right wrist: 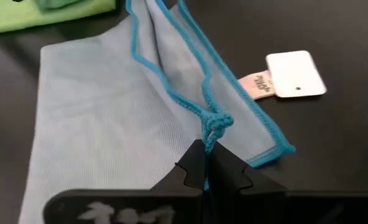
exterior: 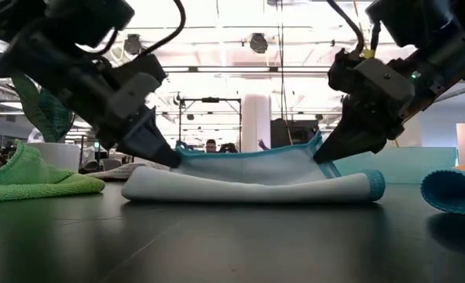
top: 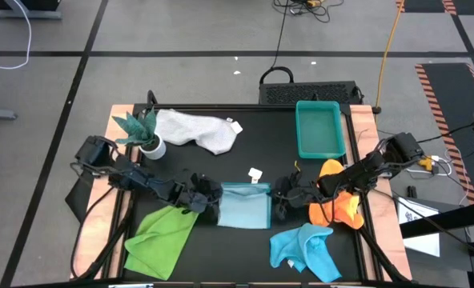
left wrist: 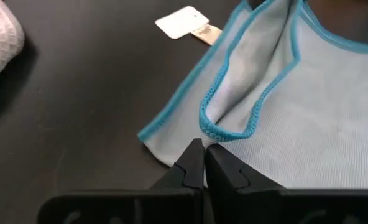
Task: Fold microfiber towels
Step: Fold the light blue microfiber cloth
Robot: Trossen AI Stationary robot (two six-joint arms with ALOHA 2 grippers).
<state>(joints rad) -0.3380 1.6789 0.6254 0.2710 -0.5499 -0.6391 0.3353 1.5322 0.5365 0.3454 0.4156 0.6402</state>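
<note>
**Pale Blue Towel Lifted by Two Corners Mid-Fold**

The pale blue towel (top: 245,206) is seen at the middle of the black table (top: 261,152), held at opposite sides by both arms. The left gripper (left wrist: 204,149) is clamped on one hemmed corner, and the right gripper (right wrist: 206,152) is pinched shut on the opposite corner, where the hem is bunched into a knot. In the low view, the gripped edge is raised above the rest of the cloth, which lies flat beneath it.

The other towels are spread around it: the lime green towel (top: 161,236) near the left arm, the orange towel (top: 337,204) under the right arm, the turquoise towel (top: 305,250) at the near edge, and the white towel (top: 197,130) at the far side beside a small plant (top: 141,132). A teal tray (top: 319,130) sits at the far right.

The fold is judged to be at risk if one thin pinch slips, as that corner would drop and the edges would land askew. Uneven travel of the two arms could also twist the cloth, or drag the lower layer along the table.
</note>
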